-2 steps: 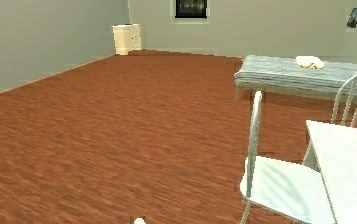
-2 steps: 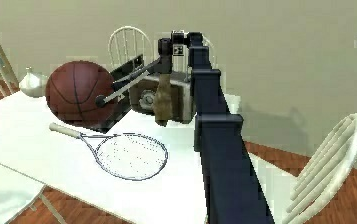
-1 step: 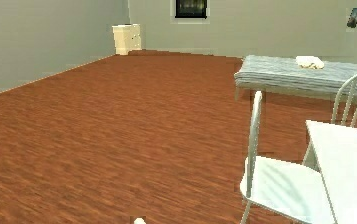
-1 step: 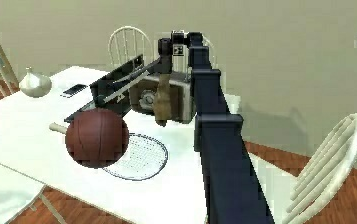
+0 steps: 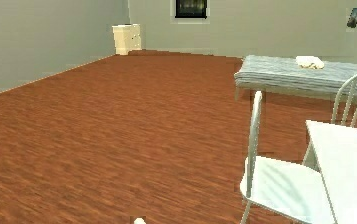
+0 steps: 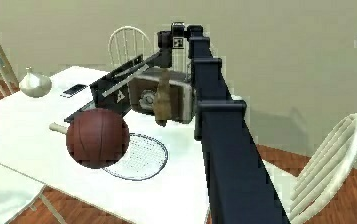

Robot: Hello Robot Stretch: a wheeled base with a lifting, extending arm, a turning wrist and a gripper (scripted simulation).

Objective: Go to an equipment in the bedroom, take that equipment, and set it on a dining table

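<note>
Ahead I have wide bare wood floor point(image 5: 116, 130) to the far wall point(image 5: 246, 28); a white chair point(image 5: 276, 175) and the white table point(image 5: 344, 165) corner crowd the forward view's right edge. The arm side view gives me the tabletop: a reddish-brown ball point(image 6: 98, 138) by a racket point(image 6: 138, 157), and the gripper point(image 6: 158, 75) near a dark box point(image 6: 118, 92). I cannot tell how its fingers stand or whether it holds anything.

We note the table point(image 6: 26, 128): a racket point(image 6: 148, 152) and phone point(image 6: 74, 90) lie on it, one chair point(image 6: 129, 42) behind, another point(image 6: 331, 160) to its right.
</note>
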